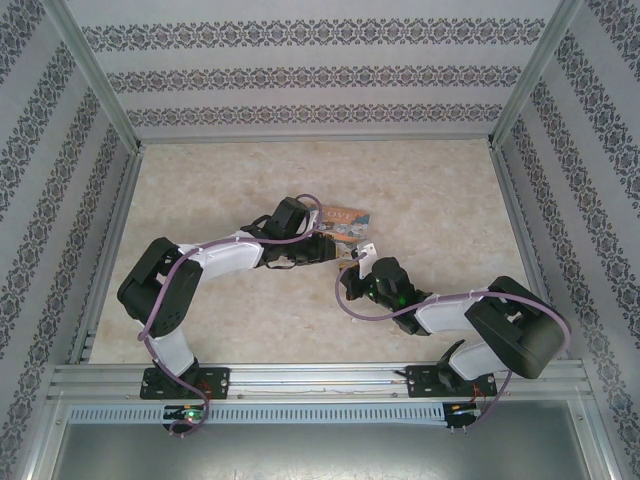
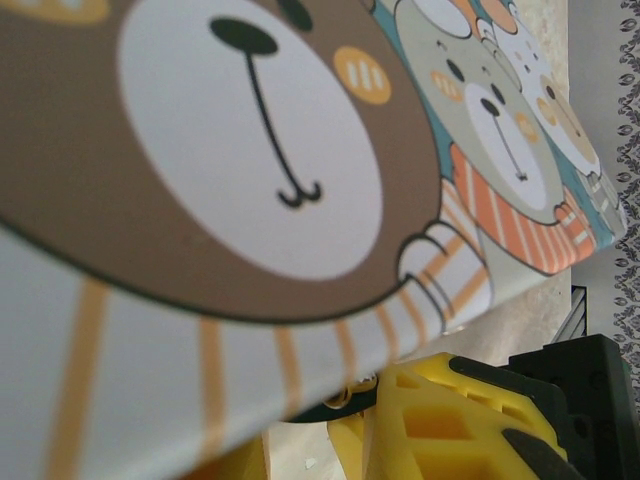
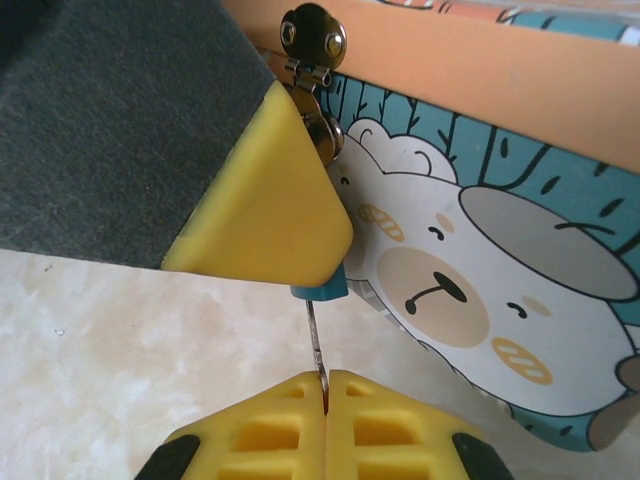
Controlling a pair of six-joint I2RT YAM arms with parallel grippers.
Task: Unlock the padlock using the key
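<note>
- The right gripper (image 3: 325,388) has its yellow fingers pressed together on the thin silver key (image 3: 315,340).
- The key's shaft runs up into the underside of the teal padlock (image 3: 320,290).
- The padlock hangs from the brass hasp (image 3: 313,40) on the bear-printed tin (image 3: 480,270), mid-table (image 3: 120,340).
- The left gripper (image 2: 330,425) clamps the padlock, one finger (image 3: 270,200) covering most of it.
</note>
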